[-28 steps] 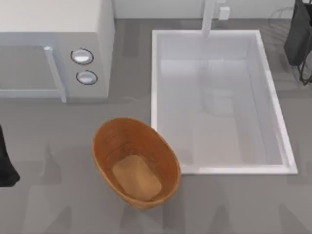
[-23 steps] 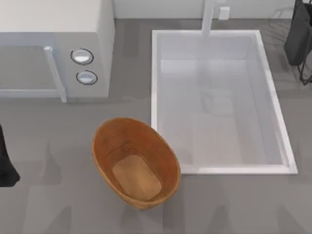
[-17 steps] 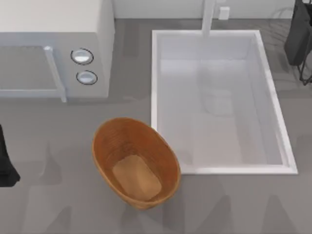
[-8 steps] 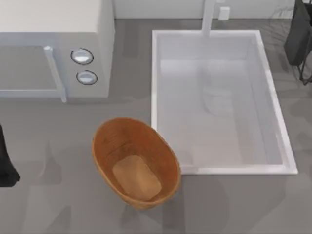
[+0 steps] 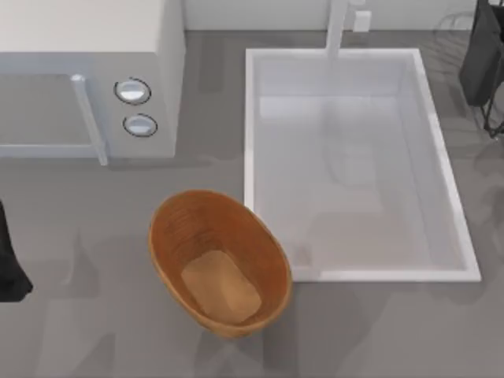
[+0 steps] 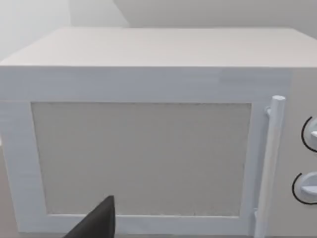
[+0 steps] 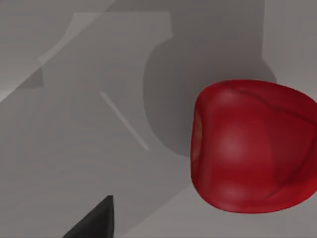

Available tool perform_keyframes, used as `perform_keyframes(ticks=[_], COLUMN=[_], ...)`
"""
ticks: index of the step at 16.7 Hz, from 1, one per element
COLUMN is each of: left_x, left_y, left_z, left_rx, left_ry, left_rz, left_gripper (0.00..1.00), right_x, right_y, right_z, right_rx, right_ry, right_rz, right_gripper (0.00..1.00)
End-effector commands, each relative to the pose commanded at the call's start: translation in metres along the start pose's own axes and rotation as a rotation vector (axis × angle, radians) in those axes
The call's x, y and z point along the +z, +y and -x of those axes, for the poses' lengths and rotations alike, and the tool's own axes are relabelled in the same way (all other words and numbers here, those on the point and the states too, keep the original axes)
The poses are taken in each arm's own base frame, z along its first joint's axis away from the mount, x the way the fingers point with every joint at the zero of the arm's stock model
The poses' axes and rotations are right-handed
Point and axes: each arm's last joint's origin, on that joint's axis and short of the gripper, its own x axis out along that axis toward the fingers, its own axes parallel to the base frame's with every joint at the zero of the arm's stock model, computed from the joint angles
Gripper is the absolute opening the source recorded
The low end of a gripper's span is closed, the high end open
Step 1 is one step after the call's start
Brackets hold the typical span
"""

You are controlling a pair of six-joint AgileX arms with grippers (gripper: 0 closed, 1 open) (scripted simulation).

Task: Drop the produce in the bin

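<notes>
Grey worktop underneath everything, with open room along the near edge and on the left between microwave and basket. White sink basin filling the right half, raised rim all round, faucet post at the far rim. White microwave in the far left corner, door handle upright, two round knobs stacked beside it; from the left wrist view, door panel square-on and near, handle at its edge. Oval brown ribbed basket in the near middle, long axis slanted, lighter flat base showing, one end just beside the basin's near left corner; whether rim and basin touch, cannot tell.

Left arm a dark shape at the left edge of the worktop, well apart from the basket. Dark object with thin wire loops at the far right corner, beyond the basin's rim.

Red produce in the right wrist view, rounded and glossy with faint darker veins, resting on a grey surface with its shadow beside it, close under the camera. Dark fingertip of the right hand at that view's edge, apart from the produce. Similar dark tip of the left hand before the microwave door. Clenched or released, either hand: cannot tell.
</notes>
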Motion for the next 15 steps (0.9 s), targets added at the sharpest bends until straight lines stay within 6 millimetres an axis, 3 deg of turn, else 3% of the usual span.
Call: perform_keyframes(ticks=[7, 15], left_x=[0.000, 0.000], left_y=[0.000, 0.000], left_z=[0.000, 0.000], left_rx=[0.000, 0.000], left_ry=[0.000, 0.000], left_rz=[0.000, 0.000], left_gripper=[1.00, 1.00], right_x=[0.003, 0.002], right_y=[-0.003, -0.004], right_z=[-0.003, -0.069], right_rx=[0.008, 0.007], right_ry=[0.005, 0.003], right_rz=[0.014, 0.011], right_gripper=[1.00, 1.00])
